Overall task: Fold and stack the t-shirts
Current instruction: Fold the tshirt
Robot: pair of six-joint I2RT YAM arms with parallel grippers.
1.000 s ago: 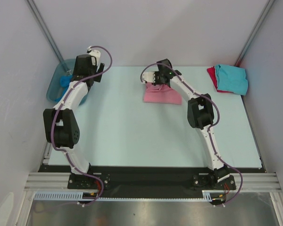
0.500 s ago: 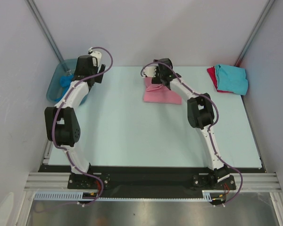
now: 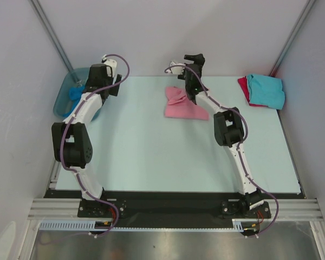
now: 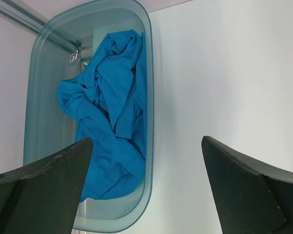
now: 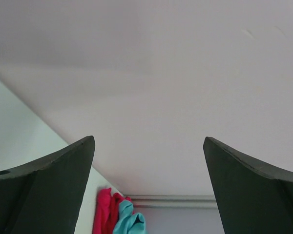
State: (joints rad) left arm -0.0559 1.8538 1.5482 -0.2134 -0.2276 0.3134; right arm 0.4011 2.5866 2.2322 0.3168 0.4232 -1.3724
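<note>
Progress: pink shirt [image 3: 187, 111] lay mid-table, half folded and rumpled, unstacked | right gripper [image 3: 194, 58] wide, empty, raised beyond it | left gripper [image 4: 144, 141] wide, empty over tub [image 4: 36, 97] | blue shirt [image 4: 112, 107] crumpled inside, unfolded | turquoise shirt [image 3: 266, 89] folded on red shirt [image 3: 242, 85], far right corner

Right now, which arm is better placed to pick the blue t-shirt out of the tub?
Left. The left claw, open, hangs beside the tub holding the blue t-shirt; the right claw, also open, is far off, raised near the pink t-shirt.
</note>
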